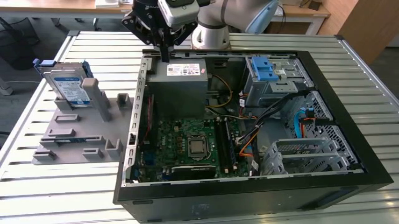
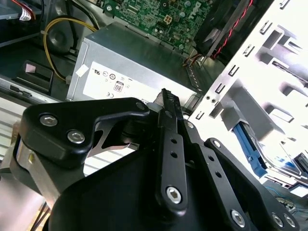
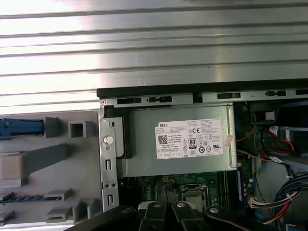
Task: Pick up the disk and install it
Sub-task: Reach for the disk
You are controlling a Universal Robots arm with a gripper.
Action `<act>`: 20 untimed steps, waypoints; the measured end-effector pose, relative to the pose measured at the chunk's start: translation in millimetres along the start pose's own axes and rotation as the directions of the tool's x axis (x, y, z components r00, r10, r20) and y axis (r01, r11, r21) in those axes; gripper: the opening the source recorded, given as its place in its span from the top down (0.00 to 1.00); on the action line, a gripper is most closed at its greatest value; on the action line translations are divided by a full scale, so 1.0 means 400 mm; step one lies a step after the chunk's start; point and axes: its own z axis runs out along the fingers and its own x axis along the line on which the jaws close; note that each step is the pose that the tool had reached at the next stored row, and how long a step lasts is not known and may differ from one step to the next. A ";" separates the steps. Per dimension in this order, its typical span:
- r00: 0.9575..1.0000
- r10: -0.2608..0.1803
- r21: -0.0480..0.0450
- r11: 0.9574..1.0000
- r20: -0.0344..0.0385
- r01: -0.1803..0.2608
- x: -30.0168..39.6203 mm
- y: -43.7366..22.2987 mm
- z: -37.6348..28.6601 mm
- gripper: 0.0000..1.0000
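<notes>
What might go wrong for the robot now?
1. The gripper hangs close over the power supply, near the computer case's wall. Swinging sideways toward the disk might bump that wall.
2. The disk stands upright in the grey holder, so a clumsy grab may tip it.
3. Loose cables lie by the drive cage and might snag the disk.

disk on rack; rack at exterior view's left of case; hand over case rim
</notes>
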 end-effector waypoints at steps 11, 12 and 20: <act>1.000 0.000 0.000 1.000 0.000 0.000 0.015 -0.001 0.001 0.89; 1.000 0.000 0.000 1.000 0.000 0.000 0.018 -0.001 0.000 0.89; 1.000 0.000 0.000 1.000 0.000 0.000 0.034 -0.003 0.001 0.89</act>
